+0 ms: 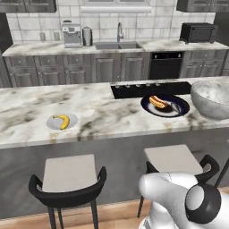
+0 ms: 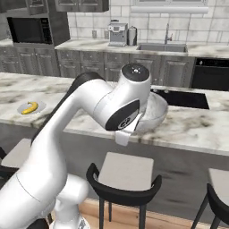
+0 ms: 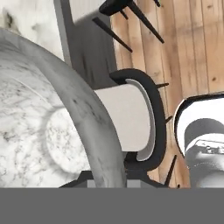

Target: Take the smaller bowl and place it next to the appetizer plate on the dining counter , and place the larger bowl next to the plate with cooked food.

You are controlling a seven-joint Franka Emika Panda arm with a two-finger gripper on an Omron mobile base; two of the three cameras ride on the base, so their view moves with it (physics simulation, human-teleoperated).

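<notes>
Item: grey speckled bowl [image 1: 212,98], pinched at its rim by the closed gripper [image 3: 107,183], poised over the marble counter [image 1: 27,112] just right of the hot-dog plate [image 1: 164,105]. Risks: thin rim grip may slip; lowering could knock the plate; stool [image 3: 131,122] lies directly below.

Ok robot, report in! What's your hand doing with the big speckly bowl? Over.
Gripper shut on larger bowl rim. Bowl at dining counter, right of plate with cooked food; set down or not, can't tell. Nothing between them.
</notes>
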